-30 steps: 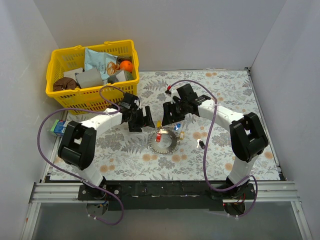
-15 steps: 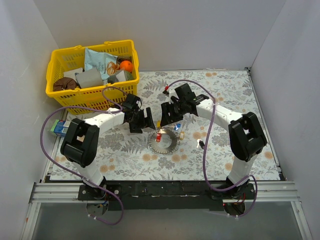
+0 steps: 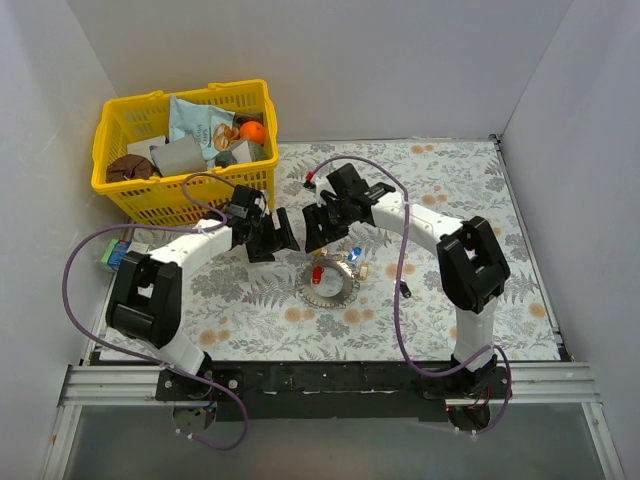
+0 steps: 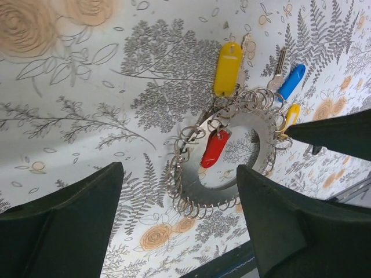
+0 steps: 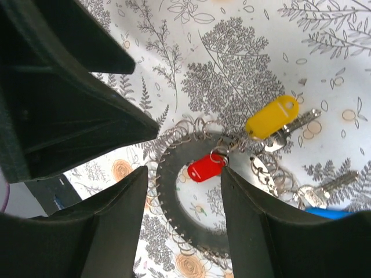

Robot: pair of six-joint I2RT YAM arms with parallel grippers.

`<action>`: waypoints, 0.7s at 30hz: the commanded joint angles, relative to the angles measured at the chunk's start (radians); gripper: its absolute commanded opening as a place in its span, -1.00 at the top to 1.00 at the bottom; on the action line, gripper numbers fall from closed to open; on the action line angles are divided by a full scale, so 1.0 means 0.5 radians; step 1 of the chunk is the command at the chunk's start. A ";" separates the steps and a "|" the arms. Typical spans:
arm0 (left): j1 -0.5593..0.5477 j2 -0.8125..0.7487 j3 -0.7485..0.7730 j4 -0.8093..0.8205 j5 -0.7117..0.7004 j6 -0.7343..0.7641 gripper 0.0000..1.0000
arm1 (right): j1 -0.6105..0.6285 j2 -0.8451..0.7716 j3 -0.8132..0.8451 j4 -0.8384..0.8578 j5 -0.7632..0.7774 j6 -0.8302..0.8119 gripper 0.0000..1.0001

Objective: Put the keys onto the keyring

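Note:
The keyring [image 3: 331,284] lies flat on the floral table mat, a silver disc fringed with small rings. It also shows in the left wrist view [image 4: 188,188] and the right wrist view [image 5: 173,194]. A red key [image 4: 215,148] hangs on a small ring inside it [image 5: 206,168]. A yellow key [image 4: 227,60], a blue key [image 4: 290,81] and a second yellow key [image 4: 291,114] lie at its far rim. A dark key [image 3: 403,289] lies apart to the right. My left gripper [image 3: 273,234] and right gripper [image 3: 318,228] are open and empty, just behind the keyring.
A yellow basket [image 3: 130,200] full of objects stands at the back left, close behind the left arm. A small blue box [image 3: 118,256] sits at the mat's left edge. White walls close in the back and both sides.
Both grippers have shifted left and slightly back from the keyring, staying open. The keyring and keys have not moved.

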 commanded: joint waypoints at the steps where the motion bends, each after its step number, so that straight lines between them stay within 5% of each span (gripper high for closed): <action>1: 0.142 -0.190 -0.099 0.041 0.127 -0.050 -0.57 | 0.040 0.130 0.169 -0.090 0.012 -0.061 -0.20; 7: 0.336 -0.285 -0.234 0.151 0.403 -0.108 -0.59 | 0.104 0.336 0.432 -0.225 0.089 -0.110 -0.16; 21: 0.339 -0.261 -0.246 0.136 0.424 -0.074 -0.61 | 0.156 0.514 0.528 -0.299 0.171 -0.147 0.12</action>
